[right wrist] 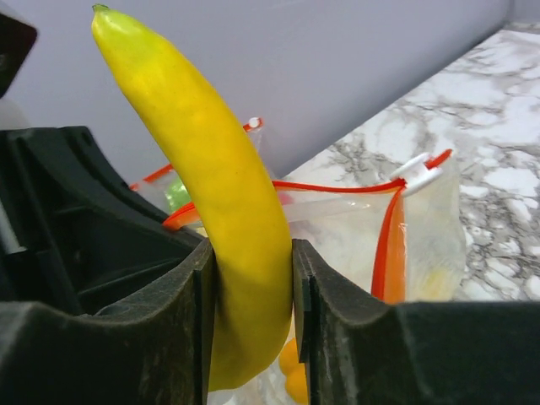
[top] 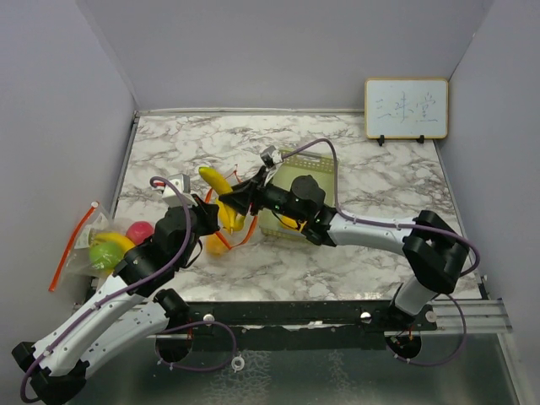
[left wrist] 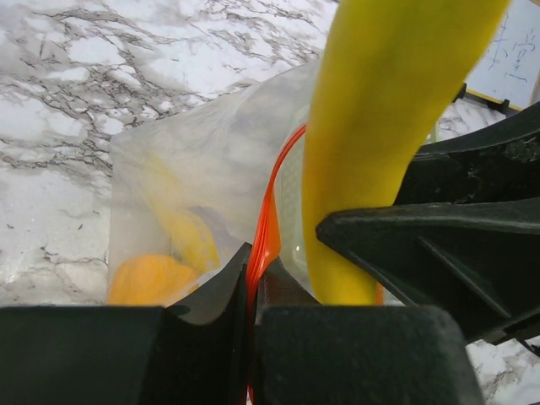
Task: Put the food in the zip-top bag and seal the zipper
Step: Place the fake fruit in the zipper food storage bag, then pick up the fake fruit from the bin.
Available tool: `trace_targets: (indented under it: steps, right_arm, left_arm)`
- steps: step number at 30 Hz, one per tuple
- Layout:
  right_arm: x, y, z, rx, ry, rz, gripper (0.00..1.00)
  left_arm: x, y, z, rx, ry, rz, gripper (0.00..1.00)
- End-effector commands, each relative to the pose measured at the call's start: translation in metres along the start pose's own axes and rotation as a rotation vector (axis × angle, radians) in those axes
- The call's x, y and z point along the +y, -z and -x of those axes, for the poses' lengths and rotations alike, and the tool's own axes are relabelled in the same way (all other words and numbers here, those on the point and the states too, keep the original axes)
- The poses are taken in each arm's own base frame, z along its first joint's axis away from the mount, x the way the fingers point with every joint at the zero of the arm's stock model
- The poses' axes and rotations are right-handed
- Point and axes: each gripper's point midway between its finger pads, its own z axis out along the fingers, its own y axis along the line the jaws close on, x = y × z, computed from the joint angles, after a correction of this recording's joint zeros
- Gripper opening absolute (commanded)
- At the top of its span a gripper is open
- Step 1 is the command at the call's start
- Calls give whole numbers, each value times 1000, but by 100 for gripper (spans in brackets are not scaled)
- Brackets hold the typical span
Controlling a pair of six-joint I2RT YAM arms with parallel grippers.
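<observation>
From above: right gripper [top: 238, 202] clamped on a single yellow banana [top: 215, 187] at mid-table. Long axis from far-left to near-right, free end pointing far-left, lower end down at the mouth of the zip-top bag [top: 221, 243]. Left gripper [top: 205, 221] just beside it, pinched on the bag's orange zipper edge [top: 246, 234]. Pale green mesh basket [top: 295, 181] just right of the banana, partly behind the right arm. At the left edge, a second bag [top: 84, 245] with a green lime [top: 105, 253] and a red apple [top: 139, 230]. White-and-grey marble table [top: 380, 186], plain grey walls [top: 278, 51], small whiteboard [top: 406, 108] propped far right.

From the left wrist: jaws narrow, closed on the orange zipper strip, clear bag wall rising ahead. Banana [left wrist: 380, 126] nearly upright on the right, top out of frame, lower end behind a black finger [left wrist: 439, 245] of the other arm. One orange and one yellow fruit [left wrist: 152, 280] inside the bag.

From the right wrist: jaws tight on the banana's lower half [right wrist: 240, 219]. Long axis near upright, leaning left, greenish tip at upper left. Bag mouth just beyond on the right; small orange-yellow fruits [right wrist: 291, 375] low between the fingers. Grey wall behind, marble to the right.
</observation>
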Motion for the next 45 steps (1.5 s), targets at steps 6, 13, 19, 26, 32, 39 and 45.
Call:
trace_targets:
  steps: [6, 13, 19, 26, 32, 39, 45]
  right_arm:
    - [-40, 19, 21, -72, 116, -315, 73]
    - [-58, 85, 56, -106, 199, -563, 91]
    - [-100, 152, 39, 162, 292, -854, 100]
    - [-158, 198, -29, 602, 178, -974, 100]
    - [-169, 197, -66, 802, 165, -890, 100]
    - [-177, 197, -107, 929, 147, -809, 100]
    - [-190, 207, -139, 1029, 114, -834, 100]
  left_arm:
    - [-3, 0, 3, -17, 25, -17, 0]
    - [-5, 2, 5, -14, 23, -26, 0]
    - [-7, 7, 9, -26, 30, -47, 0]
    - [-9, 9, 7, -21, 27, -71, 0]
    - [-6, 11, 9, -31, 25, -67, 0]
    - [-2, 12, 10, -40, 21, -55, 0]
    - [0, 14, 15, -53, 10, -41, 0]
